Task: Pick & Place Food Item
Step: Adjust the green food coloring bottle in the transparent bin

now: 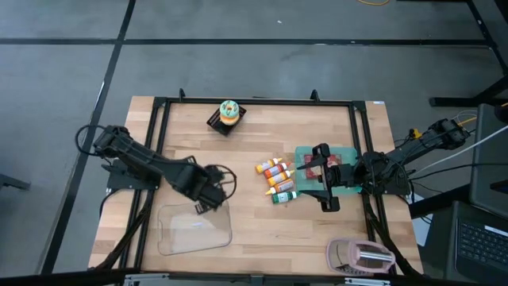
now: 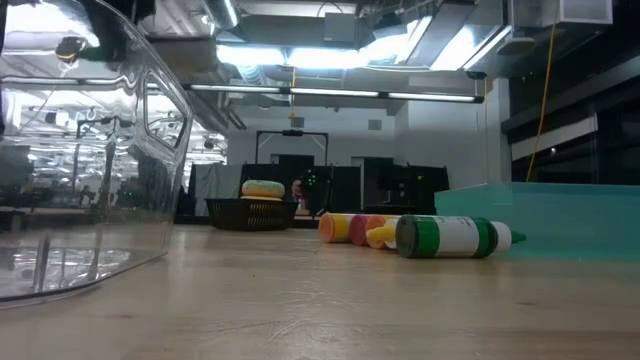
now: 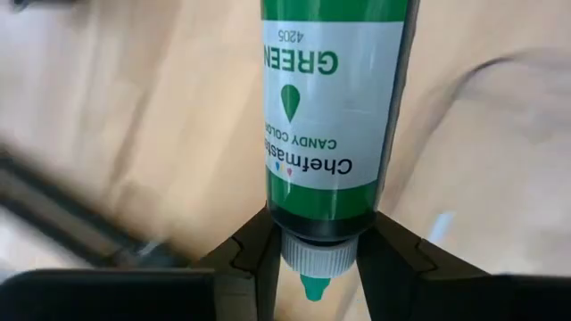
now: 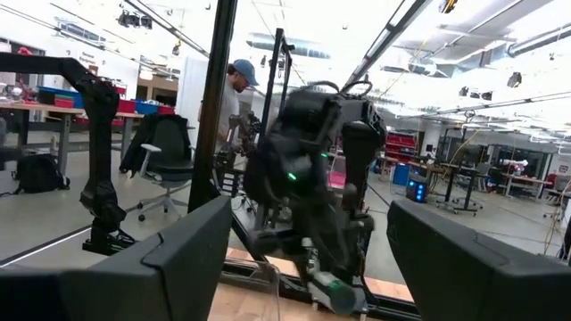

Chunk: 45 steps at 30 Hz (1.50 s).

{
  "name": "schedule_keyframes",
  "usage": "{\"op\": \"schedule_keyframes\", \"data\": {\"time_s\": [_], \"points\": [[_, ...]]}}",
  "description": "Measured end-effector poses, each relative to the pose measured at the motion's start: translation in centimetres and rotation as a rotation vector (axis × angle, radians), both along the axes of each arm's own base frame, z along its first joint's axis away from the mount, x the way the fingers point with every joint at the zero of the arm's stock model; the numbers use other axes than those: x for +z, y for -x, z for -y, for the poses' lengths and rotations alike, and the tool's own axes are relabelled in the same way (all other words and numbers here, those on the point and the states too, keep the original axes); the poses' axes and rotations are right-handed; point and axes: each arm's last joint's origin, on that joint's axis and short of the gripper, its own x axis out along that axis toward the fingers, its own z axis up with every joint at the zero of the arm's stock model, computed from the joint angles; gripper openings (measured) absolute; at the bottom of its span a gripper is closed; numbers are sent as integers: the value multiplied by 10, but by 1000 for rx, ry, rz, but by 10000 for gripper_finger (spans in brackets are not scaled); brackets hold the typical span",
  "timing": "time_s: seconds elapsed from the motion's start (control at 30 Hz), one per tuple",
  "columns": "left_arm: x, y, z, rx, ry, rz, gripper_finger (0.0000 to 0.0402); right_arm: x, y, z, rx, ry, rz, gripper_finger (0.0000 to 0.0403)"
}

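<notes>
Carrying a green candy-colour bottle (image 3: 326, 116) toward the clear plastic container (image 1: 194, 230).

The left gripper (image 3: 317, 267) pinches the bottle near its cap, nozzle pointing back toward the wrist, likely ready for dropping in. The right gripper (image 1: 327, 181), jaws spread wide, waits over the teal tray (image 1: 305, 152).

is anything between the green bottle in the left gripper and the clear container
Nothing visible. The left gripper holds the green bottle just behind the clear container, whose top is open. The other bottles lie off to the side near the teal tray, out of the path.
</notes>
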Motion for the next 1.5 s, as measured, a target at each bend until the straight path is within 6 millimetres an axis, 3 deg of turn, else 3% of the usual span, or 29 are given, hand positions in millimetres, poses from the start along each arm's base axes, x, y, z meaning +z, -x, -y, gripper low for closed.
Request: {"op": "schedule_keyframes", "data": {"time_s": [0.2, 0.33, 0.47, 0.83, 1.13, 1.27, 1.5], "points": [[-9, -1, 44, -31, 168, 61, 110, -1, 0, 0, 8, -23, -12, 295], [-31, 4, 68, -21, 159, -83, 110, -1, 0, 0, 11, -37, -15, 295], [-60, -3, 82, -35, 116, -188, 110, -1, 0, 0, 12, -39, -16, 295], [-126, -32, 88, -143, 60, -327, 110, -1, 0, 0, 7, -21, -13, 295], [-133, -48, 91, -179, 43, -162, 110, -1, 0, 0, 10, -29, -17, 295], [-134, -47, 93, -190, 39, -148, 110, -1, 0, -1, 14, -39, -20, 295], [-152, -41, 90, -191, 70, -141, 110, -2, 0, -2, 21, -35, -23, 295]]}}
